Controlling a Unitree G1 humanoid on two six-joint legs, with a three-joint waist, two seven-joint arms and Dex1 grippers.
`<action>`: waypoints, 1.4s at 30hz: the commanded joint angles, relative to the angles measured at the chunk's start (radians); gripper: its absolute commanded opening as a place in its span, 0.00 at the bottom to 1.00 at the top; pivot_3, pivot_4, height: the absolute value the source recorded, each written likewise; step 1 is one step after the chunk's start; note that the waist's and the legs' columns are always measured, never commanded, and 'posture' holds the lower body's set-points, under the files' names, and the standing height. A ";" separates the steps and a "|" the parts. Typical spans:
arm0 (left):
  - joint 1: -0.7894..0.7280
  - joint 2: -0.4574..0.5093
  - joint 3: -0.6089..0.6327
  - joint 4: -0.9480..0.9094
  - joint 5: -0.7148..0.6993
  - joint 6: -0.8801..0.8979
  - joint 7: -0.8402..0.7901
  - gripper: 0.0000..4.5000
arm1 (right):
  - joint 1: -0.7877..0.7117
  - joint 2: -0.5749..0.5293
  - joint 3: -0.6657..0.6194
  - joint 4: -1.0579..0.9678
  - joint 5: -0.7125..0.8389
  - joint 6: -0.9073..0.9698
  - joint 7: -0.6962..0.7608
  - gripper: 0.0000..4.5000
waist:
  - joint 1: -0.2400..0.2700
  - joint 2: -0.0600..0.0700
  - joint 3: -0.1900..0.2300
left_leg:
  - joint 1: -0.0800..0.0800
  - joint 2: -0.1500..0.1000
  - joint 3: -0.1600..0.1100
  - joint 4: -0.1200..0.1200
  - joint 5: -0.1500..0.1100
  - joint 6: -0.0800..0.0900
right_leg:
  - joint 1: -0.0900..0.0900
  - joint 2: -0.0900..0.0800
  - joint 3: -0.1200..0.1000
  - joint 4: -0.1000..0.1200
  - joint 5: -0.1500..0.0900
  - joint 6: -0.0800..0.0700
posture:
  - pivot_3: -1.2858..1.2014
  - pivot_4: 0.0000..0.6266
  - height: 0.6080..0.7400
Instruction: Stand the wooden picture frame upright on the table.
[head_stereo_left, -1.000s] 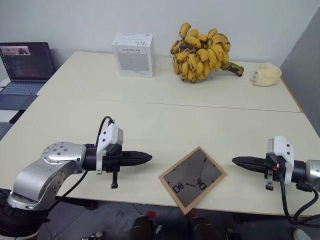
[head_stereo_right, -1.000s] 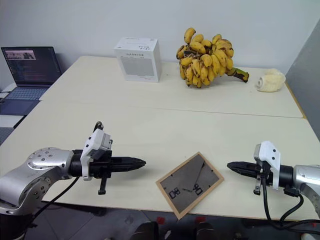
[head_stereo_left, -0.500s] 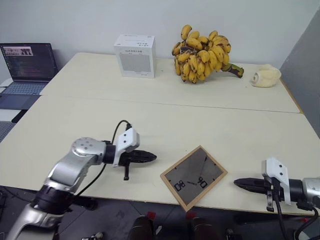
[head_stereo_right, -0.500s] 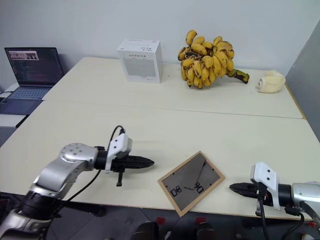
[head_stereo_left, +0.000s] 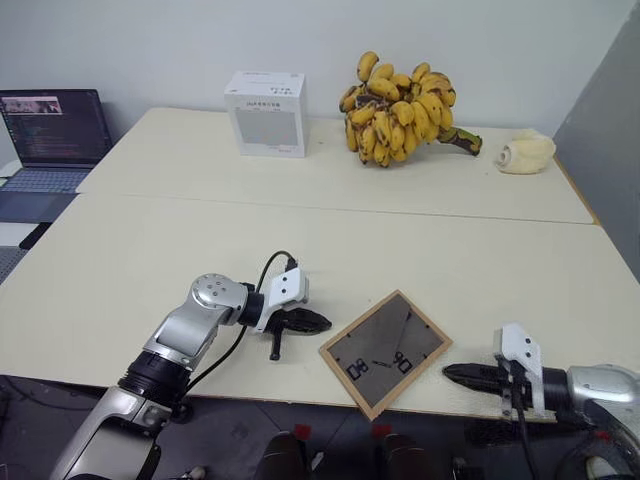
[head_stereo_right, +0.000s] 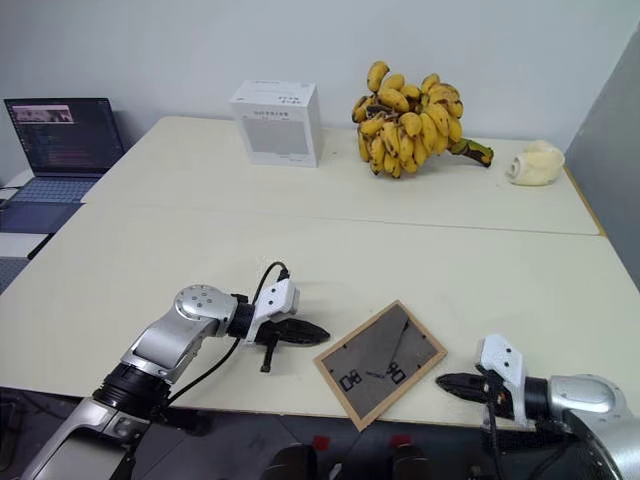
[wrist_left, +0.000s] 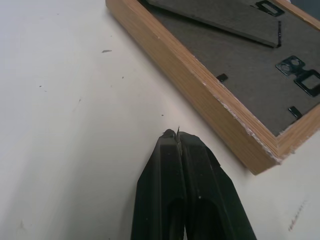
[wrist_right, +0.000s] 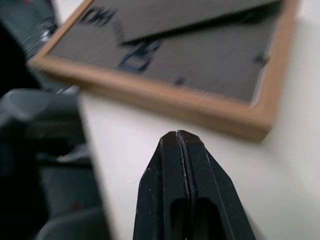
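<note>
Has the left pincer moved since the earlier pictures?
Yes. The left pincer has closed in on the wooden picture frame, its shut tip now just beside the frame's left corner; the frame lies flat on the table.

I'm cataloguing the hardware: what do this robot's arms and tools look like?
Both arms are silver-grey metal with rounded joints. Each left tool and right tool has two tapered black fingers behind a white wrist housing, with a black cable looping along the forearm.

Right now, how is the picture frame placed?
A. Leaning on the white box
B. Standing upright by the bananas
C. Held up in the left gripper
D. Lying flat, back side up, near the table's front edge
D: the frame lies flat on the table, grey back up, between the two shut grippers, neither touching it.
</note>
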 joint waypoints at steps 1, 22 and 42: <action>-0.022 -0.041 -0.018 -0.008 0.028 -0.007 0.017 0.00 | -0.079 0.038 0.051 0.058 -0.034 -0.022 -0.013 0.00 | 0.000 0.000 0.000 | 0.000 0.000 0.000 0.000 0.000 0.000 | 0.000 0.000 0.000 0.000 0.000 0.000 | 0.52 0.24 1.00; 0.102 -0.012 0.116 -0.193 0.000 0.152 0.145 0.00 | -0.655 0.301 0.241 0.716 -0.244 -0.259 0.041 0.00 | -0.016 0.000 0.000 | 0.001 0.000 -0.001 0.000 0.001 0.001 | -0.003 0.000 -0.001 0.009 0.001 -0.001 | 0.52 0.24 1.00; 0.298 0.207 0.209 -0.556 -0.212 0.532 0.182 0.00 | -0.311 -0.083 0.188 0.384 -0.165 -0.256 0.312 0.00 | 0.008 0.001 0.000 | 0.005 -0.001 -0.002 0.000 0.002 0.001 | 0.002 -0.001 -0.002 0.009 -0.001 -0.002 | 0.52 0.24 1.00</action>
